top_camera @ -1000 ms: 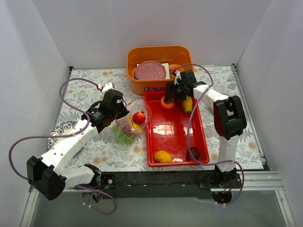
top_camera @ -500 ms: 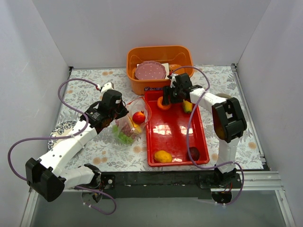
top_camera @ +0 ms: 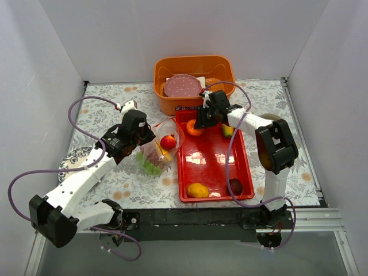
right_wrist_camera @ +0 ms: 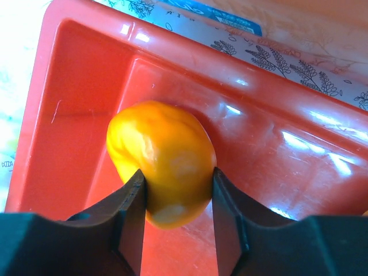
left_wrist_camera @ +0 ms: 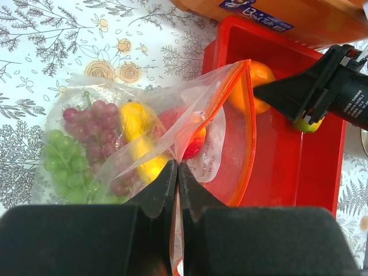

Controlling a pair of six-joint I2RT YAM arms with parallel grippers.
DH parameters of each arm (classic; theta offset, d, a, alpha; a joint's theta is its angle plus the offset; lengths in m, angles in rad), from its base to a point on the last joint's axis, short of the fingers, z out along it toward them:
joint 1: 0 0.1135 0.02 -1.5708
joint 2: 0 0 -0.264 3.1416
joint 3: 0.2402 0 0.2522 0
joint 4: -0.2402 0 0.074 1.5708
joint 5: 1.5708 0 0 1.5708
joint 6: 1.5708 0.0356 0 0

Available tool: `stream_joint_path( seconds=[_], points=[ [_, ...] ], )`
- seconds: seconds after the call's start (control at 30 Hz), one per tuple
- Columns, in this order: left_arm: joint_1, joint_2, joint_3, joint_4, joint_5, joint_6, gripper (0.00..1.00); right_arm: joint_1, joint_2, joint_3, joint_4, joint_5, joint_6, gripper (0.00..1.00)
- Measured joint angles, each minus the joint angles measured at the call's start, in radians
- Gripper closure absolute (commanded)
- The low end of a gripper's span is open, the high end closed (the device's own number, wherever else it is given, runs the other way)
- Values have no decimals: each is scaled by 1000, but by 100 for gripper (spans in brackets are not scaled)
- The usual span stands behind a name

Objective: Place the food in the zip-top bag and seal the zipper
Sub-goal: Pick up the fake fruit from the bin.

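Right end effector (right_wrist_camera: 177, 172) is clamped on the orange (right_wrist_camera: 161, 149), a finger against each side. A second ago its jaws stood wider and it sat farther right over the red tray (top_camera: 210, 161). Your left end effector (left_wrist_camera: 177, 168) pinches together on the zip-top bag (left_wrist_camera: 190, 109), whose zipper (left_wrist_camera: 250, 126) arcs open over the tray's left rim.

The orange sits tight in the tray's far-left corner, near both walls; the most room is the tray floor toward the near end.

Count four pieces in the tray: the orange, two mangoes (top_camera: 227, 130) (top_camera: 198, 190) and one dark-red piece (top_camera: 236, 186). The bag on the worktop holds a red piece (top_camera: 168, 142), a yellow piece (left_wrist_camera: 135, 118), green grapes (left_wrist_camera: 66, 167) and purple grapes (left_wrist_camera: 95, 118).
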Motion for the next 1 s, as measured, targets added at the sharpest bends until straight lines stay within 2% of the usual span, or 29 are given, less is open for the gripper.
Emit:
stream_joint_path(
  seconds=[0.53,1.0],
  points=[
    [0,-50,-19,-1,-8,-8,100,51,-103,-131,-34,-52,38,76],
    [0,-8,-27,-1,-29,-35,100,55,-232,-232,-108,-80,52,78]
  ],
)
